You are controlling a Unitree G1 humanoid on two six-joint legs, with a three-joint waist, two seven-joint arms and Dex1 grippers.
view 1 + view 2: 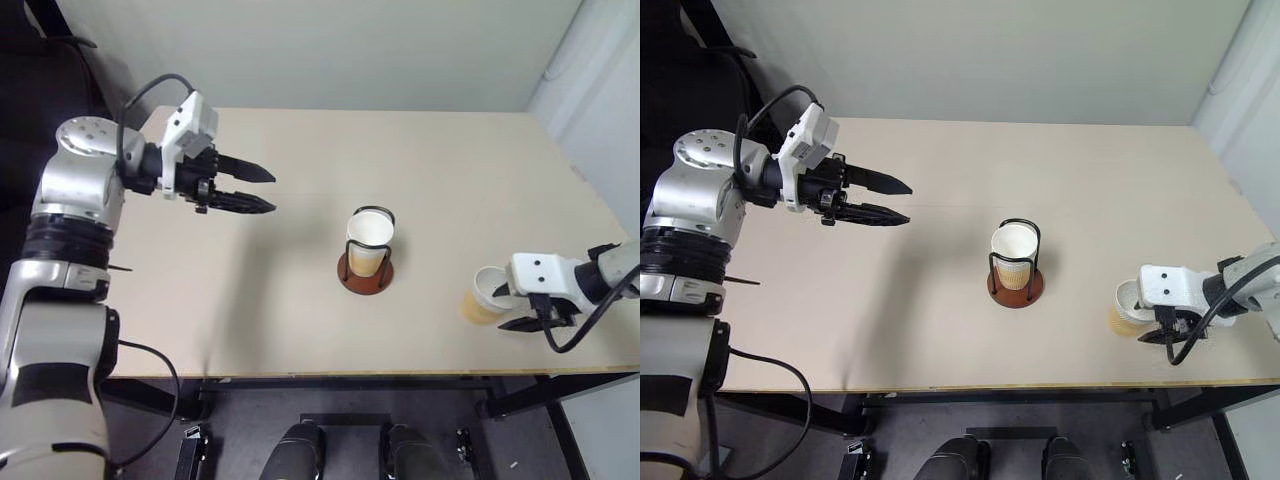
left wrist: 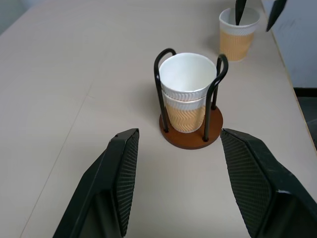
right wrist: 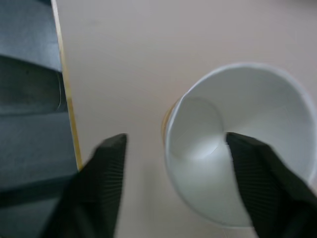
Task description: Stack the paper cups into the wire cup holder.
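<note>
The right gripper [image 3: 171, 186] straddles the near wall of a lone cup [image 1: 484, 296] by the table's [image 1: 300, 290] right front edge: one finger [image 3: 257, 178] is inside the cup, the other outside, with a gap at the wall (not clamped, as far as the frames show). The left gripper [image 1: 258, 189] hangs released above the table, fingers spread and empty. Ahead of it, well apart, the holder [image 2: 190, 130] carries two nested cups [image 2: 186, 89], upright between its wire loops. The lone cup stands beyond the holder.
</note>
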